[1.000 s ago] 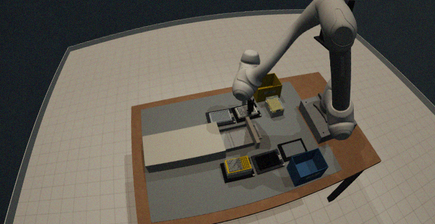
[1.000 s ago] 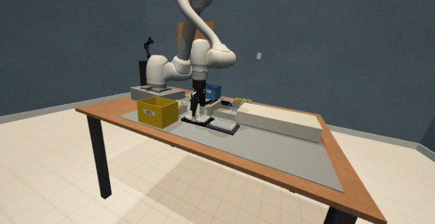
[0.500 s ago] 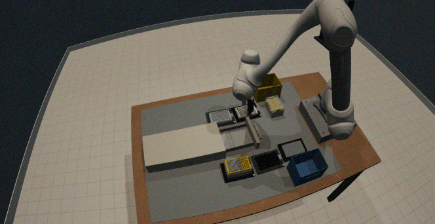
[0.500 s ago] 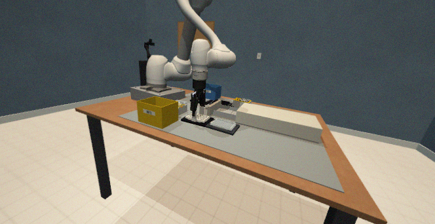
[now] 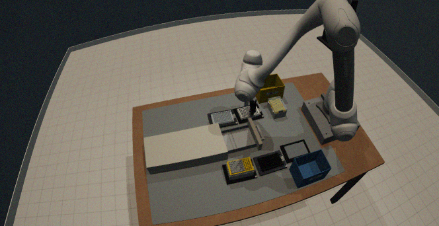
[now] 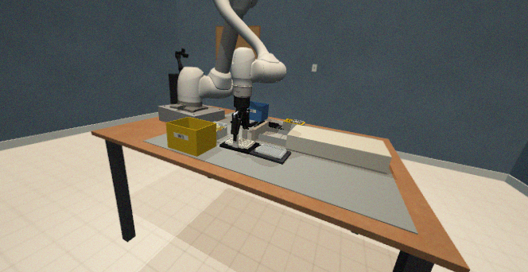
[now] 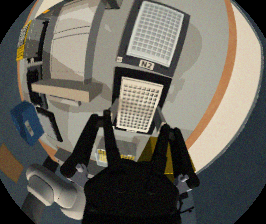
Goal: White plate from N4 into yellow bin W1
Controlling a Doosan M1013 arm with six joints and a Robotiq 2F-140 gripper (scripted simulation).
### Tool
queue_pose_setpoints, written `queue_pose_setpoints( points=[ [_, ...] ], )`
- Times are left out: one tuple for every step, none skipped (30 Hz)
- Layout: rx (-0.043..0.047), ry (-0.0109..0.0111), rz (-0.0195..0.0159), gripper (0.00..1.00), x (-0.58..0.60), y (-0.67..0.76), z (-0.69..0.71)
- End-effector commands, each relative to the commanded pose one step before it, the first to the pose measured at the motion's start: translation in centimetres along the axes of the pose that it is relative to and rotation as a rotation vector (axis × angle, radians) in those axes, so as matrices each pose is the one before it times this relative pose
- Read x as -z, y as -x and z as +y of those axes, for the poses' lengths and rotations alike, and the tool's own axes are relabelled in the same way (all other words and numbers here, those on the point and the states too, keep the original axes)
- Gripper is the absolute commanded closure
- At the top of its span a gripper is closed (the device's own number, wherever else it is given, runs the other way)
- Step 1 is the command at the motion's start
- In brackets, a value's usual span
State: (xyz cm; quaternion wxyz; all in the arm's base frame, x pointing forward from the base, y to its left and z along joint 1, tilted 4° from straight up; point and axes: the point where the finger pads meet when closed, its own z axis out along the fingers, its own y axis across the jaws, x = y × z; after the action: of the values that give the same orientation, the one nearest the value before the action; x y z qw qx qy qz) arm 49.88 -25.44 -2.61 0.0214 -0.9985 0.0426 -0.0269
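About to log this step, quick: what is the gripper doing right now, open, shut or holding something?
Gripper: shut on the white plate, which is not yet lifted out of its black nest.

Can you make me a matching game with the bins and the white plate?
Things:
1. yellow bin
2. blue bin
3. white plate
4. long beige box

Places or states:
A. gripped by the end effector
B. at the bench edge, far from the arm's wrist
C. just behind the white plate
D. widest thing on the grey mat

Pairs: 1-C, 2-B, 3-A, 4-D
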Motion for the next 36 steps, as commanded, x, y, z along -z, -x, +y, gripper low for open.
queue_pose_setpoints(
  points=[
    [0.00001, -0.00018, 0.00013, 0.90, 0.086, -0.002, -0.005],
    [0.00000, 0.00000, 0.00000, 0.90, 0.033, 0.000, 0.000],
    [0.00000, 0.00000, 0.00000, 0.90, 0.033, 0.000, 0.000],
    [0.00000, 0.00000, 0.00000, 0.90, 0.033, 0.000, 0.000],
    [0.00000, 0.00000, 0.00000, 0.90, 0.033, 0.000, 0.000],
    [0.00000, 0.00000, 0.00000, 0.90, 0.033, 0.000, 0.000],
    [0.00000, 0.00000, 0.00000, 0.90, 0.033, 0.000, 0.000],
    [0.00000, 0.00000, 0.00000, 0.90, 0.000, 0.000, 0.000],
    [0.00000, 0.00000, 0.00000, 0.90, 0.000, 0.000, 0.000],
    [0.00000, 0.00000, 0.00000, 0.90, 0.033, 0.000, 0.000],
    [0.00000, 0.00000, 0.00000, 0.90, 0.033, 0.000, 0.000],
    [0.00000, 0.00000, 0.00000, 0.90, 0.033, 0.000, 0.000],
    [0.00000, 0.00000, 0.00000, 0.90, 0.033, 0.000, 0.000],
    [0.00000, 0.00000, 0.00000, 0.90, 0.033, 0.000, 0.000],
    [0.00000, 0.00000, 0.00000, 0.90, 0.033, 0.000, 0.000],
    [0.00000, 0.00000, 0.00000, 0.90, 0.033, 0.000, 0.000],
    [0.00000, 0.00000, 0.00000, 0.90, 0.033, 0.000, 0.000],
    [0.00000, 0.00000, 0.00000, 0.90, 0.033, 0.000, 0.000],
    [0.00000, 0.00000, 0.00000, 0.90, 0.033, 0.000, 0.000],
    [0.00000, 0.00000, 0.00000, 0.90, 0.033, 0.000, 0.000],
    [0.00000, 0.00000, 0.00000, 0.90, 0.033, 0.000, 0.000],
    [0.00000, 0.00000, 0.00000, 0.90, 0.033, 0.000, 0.000],
    [0.00000, 0.00000, 0.00000, 0.90, 0.033, 0.000, 0.000],
    [0.00000, 0.00000, 0.00000, 0.90, 0.033, 0.000, 0.000],
    [0.00000, 0.00000, 0.00000, 0.90, 0.000, 0.000, 0.000],
    [0.00000, 0.00000, 0.00000, 0.90, 0.000, 0.000, 0.000],
    [0.00000, 0.00000, 0.00000, 0.90, 0.033, 0.000, 0.000],
    [0.00000, 0.00000, 0.00000, 0.90, 0.033, 0.000, 0.000],
    [0.00000, 0.00000, 0.00000, 0.90, 0.033, 0.000, 0.000],
    [0.00000, 0.00000, 0.00000, 0.90, 0.133, 0.000, 0.000],
    [0.00000, 0.00000, 0.00000, 0.90, 0.133, 0.000, 0.000],
    [0.00000, 0.00000, 0.00000, 0.90, 0.133, 0.000, 0.000],
    [0.00000, 0.00000, 0.00000, 0.90, 0.133, 0.000, 0.000],
    [0.00000, 0.00000, 0.00000, 0.90, 0.133, 0.000, 0.000],
    [0.00000, 0.00000, 0.00000, 0.90, 0.133, 0.000, 0.000],
    [0.00000, 0.00000, 0.00000, 0.90, 0.133, 0.000, 0.000]
  ],
)
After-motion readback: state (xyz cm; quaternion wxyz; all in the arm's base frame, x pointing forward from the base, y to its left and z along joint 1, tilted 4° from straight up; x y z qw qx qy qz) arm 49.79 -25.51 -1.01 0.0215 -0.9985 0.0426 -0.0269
